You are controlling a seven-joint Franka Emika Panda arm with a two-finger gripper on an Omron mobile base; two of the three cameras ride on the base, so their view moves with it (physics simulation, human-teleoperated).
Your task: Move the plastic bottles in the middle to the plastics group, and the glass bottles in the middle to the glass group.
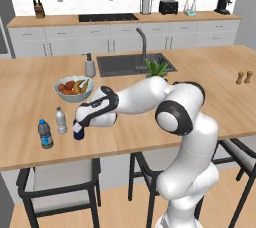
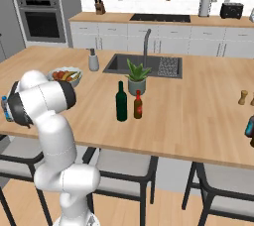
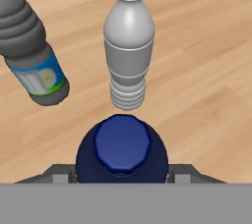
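Note:
My gripper (image 1: pixel 79 128) is shut on the small navy-blue plastic bottle (image 1: pixel 78 135) at the counter's front left. In the hand view I look down on the bottle's cap (image 3: pixel 122 144), with a dark fingertip (image 3: pixel 59 174) on each side of its body. Just beyond it stands the plastics group: a greyish clear bottle (image 3: pixel 128 46) (image 1: pixel 61 120) and a blue-labelled one (image 3: pixel 34 56) (image 1: pixel 45 133). The glass bottles, a tall dark green one (image 2: pixel 121 102) and a shorter amber one with a red cap (image 2: pixel 138 105), stand mid-counter in front of a potted plant (image 2: pixel 136 79).
A fruit bowl (image 1: pixel 73 88) sits behind the plastics group, and a soap dispenser (image 1: pixel 89 65) stands beside the sink (image 1: pixel 120 64). Salt and pepper shakers (image 1: pixel 244 77) stand far right. Stools line the counter's near edge (image 1: pixel 100 154).

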